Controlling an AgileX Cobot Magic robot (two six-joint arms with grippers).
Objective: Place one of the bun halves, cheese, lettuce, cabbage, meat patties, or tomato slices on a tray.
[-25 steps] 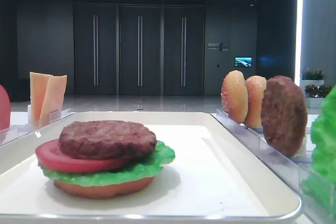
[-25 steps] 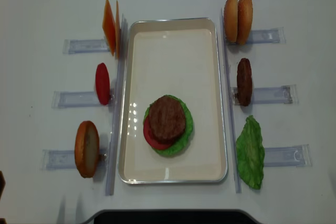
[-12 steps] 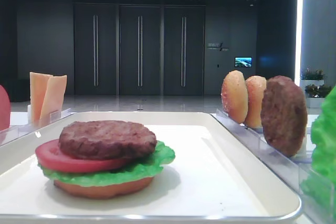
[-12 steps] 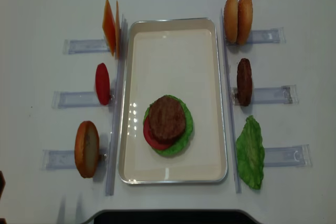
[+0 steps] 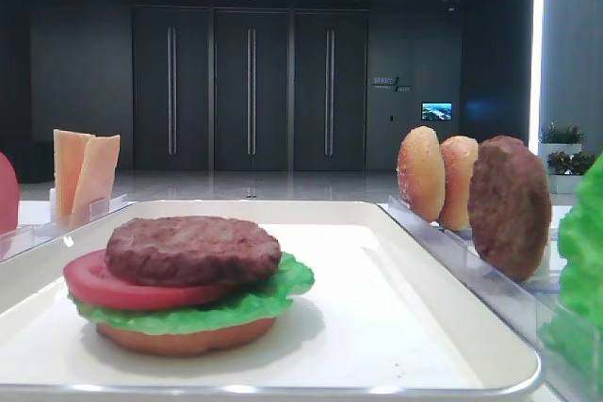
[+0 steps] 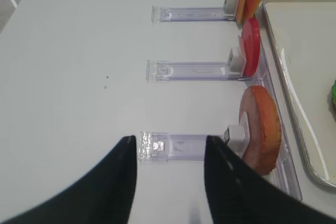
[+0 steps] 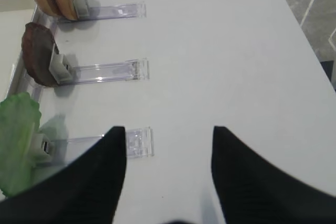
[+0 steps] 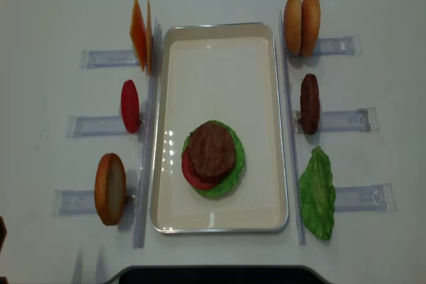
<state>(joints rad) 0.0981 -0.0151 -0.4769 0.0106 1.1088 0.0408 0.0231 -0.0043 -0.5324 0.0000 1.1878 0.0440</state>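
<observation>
The burger stack is sitting toward the near end of the tray (image 8: 219,51), slightly left of its centre line: bottom bun, lettuce (image 8: 234,164), a tomato slice (image 8: 190,173), and a meat patty (image 8: 212,149) lying on top. Both arms are hanging back off the tray, so this reads as the gap between placements, with the next ingredient waiting to be picked.

The right gripper (image 7: 169,153) is hovering over bare table outside the right-hand racks, jaws spread and carrying nothing. The left gripper (image 6: 170,163) is doing the same outside the left-hand racks, jaws apart and empty, right over the outer end of the rack holding a bun half (image 6: 261,128).

By my read, cheese (image 8: 140,34) at the tray's far-left corner is a sensible next layer; that is calling for a reach inward along its rack and a pinch on an upright thin slice.

Room is looking generous: the far half of the tray is bare, but the raised rim and the racks crowding both long edges are demanding a lift clear before crossing.
</observation>
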